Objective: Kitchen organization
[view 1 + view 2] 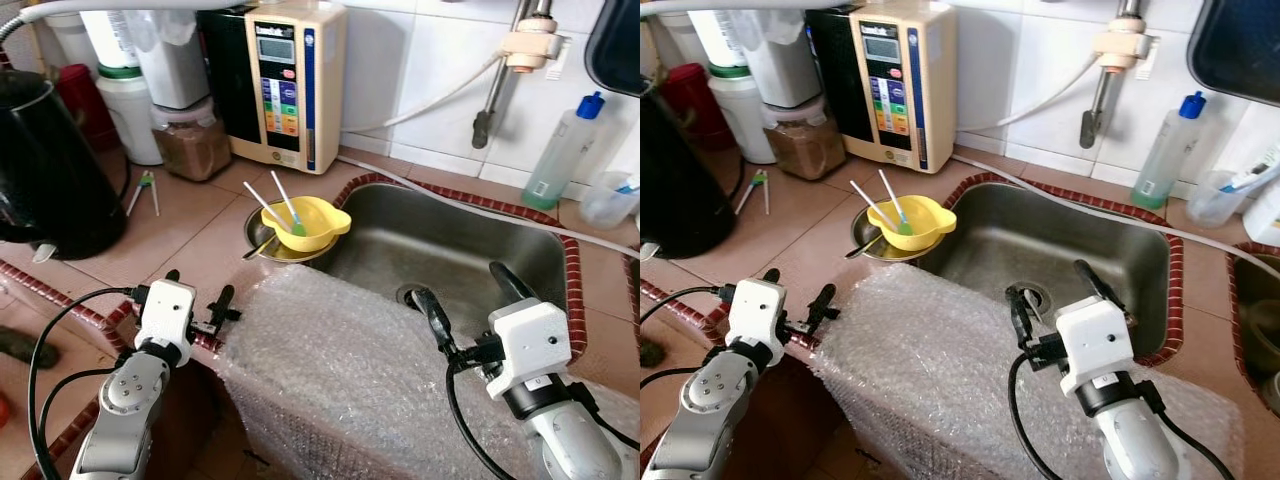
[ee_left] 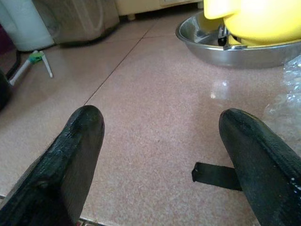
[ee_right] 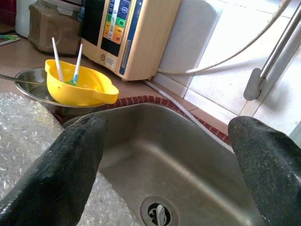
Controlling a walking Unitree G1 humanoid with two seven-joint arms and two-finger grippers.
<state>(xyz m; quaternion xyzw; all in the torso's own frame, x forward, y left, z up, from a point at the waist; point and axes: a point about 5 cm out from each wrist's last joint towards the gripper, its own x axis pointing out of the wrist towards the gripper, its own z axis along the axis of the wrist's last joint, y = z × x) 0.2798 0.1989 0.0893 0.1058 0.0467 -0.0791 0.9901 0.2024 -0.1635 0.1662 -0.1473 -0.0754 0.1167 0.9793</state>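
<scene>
Left eye view: yellow bowl [image 1: 312, 223] nested in steel dish [image 1: 262, 243].

**Materials and surface finish**

The sink [image 1: 440, 240] is brushed stainless steel with a dull sheen. The table [image 2: 155, 122] is polished speckled pinkish tile, lightly reflective. Clear bubble wrap [image 1: 350, 380] over the near edge is crinkled, glossy plastic. The yellow bowl [image 1: 312, 222] is smooth plastic, resting in a shiny metal dish [image 2: 235, 49]. The kettle [image 1: 50, 170] at left is glossy black. The fingers [image 2: 70, 160] of the left hand look matt, rough black rubber. The wall tiles [image 1: 440, 50] are glazed white.
</scene>
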